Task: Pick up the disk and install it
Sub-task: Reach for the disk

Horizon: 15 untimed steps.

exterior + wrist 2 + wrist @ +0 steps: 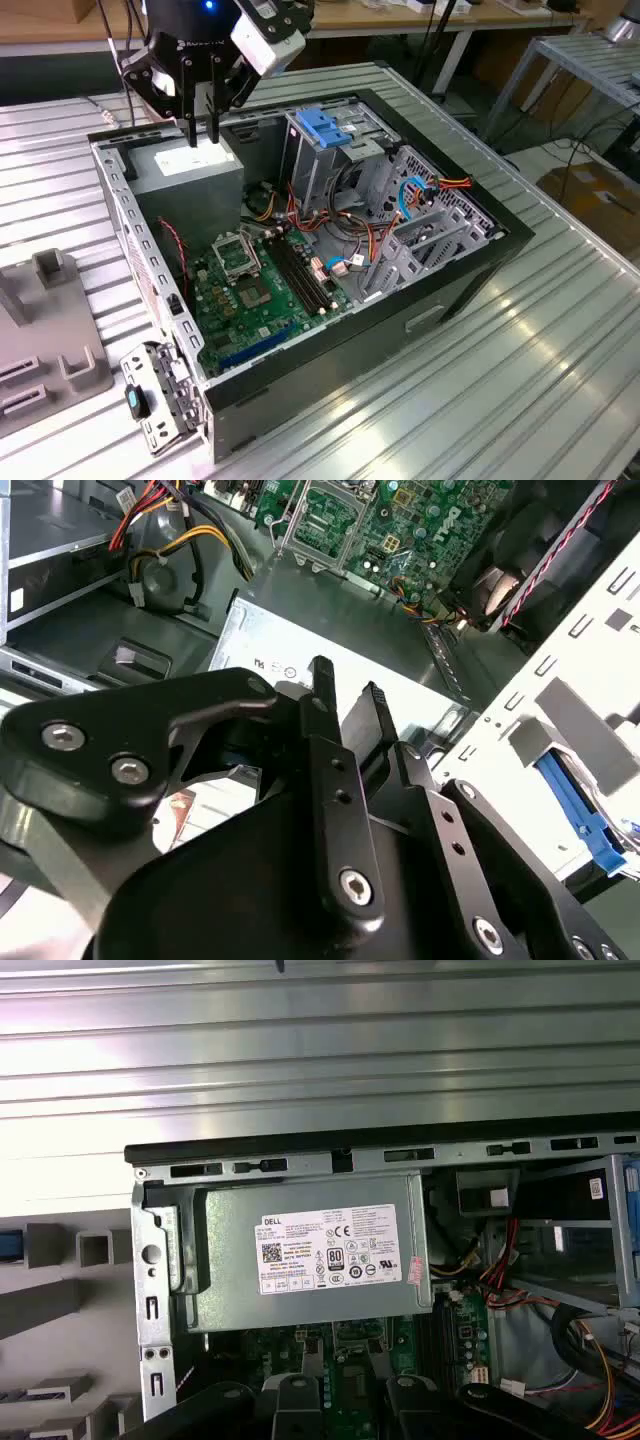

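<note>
Your gripper (201,138) hangs over the PSU (195,172), upper left in the exterior view, jaws narrow w/ nothing between. Pickup not done, nor install. Disk: maybe the blue sliver (8,1245) beside the grey fixture (50,1305) in the first wrist view; can't tell.

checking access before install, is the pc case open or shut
Open: the computer case lies on its side with its panel off, motherboard and power supply exposed.
</note>
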Tool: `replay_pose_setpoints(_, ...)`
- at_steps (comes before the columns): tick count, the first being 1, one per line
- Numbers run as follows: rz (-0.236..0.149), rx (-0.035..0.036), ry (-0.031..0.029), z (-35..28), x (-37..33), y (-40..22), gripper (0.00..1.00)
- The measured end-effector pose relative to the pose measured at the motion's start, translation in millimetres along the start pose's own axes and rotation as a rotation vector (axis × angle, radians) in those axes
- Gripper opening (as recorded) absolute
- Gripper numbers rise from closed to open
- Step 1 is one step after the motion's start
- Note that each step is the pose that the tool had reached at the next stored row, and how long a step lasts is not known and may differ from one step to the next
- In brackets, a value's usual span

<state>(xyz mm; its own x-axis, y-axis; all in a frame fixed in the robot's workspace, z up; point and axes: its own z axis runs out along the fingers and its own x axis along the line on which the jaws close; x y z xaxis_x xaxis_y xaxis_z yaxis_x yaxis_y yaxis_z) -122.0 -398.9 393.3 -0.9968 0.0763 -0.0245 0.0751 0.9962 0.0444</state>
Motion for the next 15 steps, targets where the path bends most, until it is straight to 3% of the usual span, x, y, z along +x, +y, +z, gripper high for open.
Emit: replay_pose_setpoints(15, 0.0, 0.0001, 0.0, 0.0, 3.9, -0.3, 0.31)
